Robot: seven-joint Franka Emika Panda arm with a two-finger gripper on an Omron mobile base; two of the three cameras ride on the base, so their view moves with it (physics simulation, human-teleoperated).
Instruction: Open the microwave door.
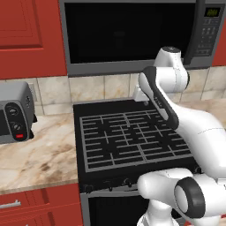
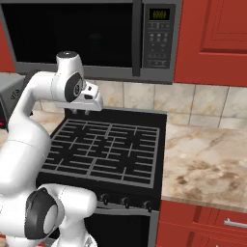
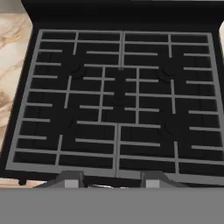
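Observation:
The microwave (image 1: pixel 208 37) hangs above the stove, its keypad and green display on the right. The microwave door (image 1: pixel 128 35) with its black glass window is closed flush, and its long dark bar handle (image 1: pixel 194 31) runs vertically beside the keypad. From the right side the door (image 2: pixel 72 34), handle (image 2: pixel 137 38) and keypad (image 2: pixel 158 41) show the same. My gripper (image 2: pixel 80 112) points down over the back of the stove, well below the door and left of the handle. Its fingers stand apart with nothing between them (image 3: pixel 111 181).
A black stove (image 1: pixel 132 141) with grey grates lies under the hand (image 3: pixel 118 100). A silver toaster oven (image 1: pixel 15 112) stands on the marble counter to the left. Red cabinets (image 2: pixel 212 38) flank the microwave. Bare counter (image 2: pixel 202 164) stretches right of the stove.

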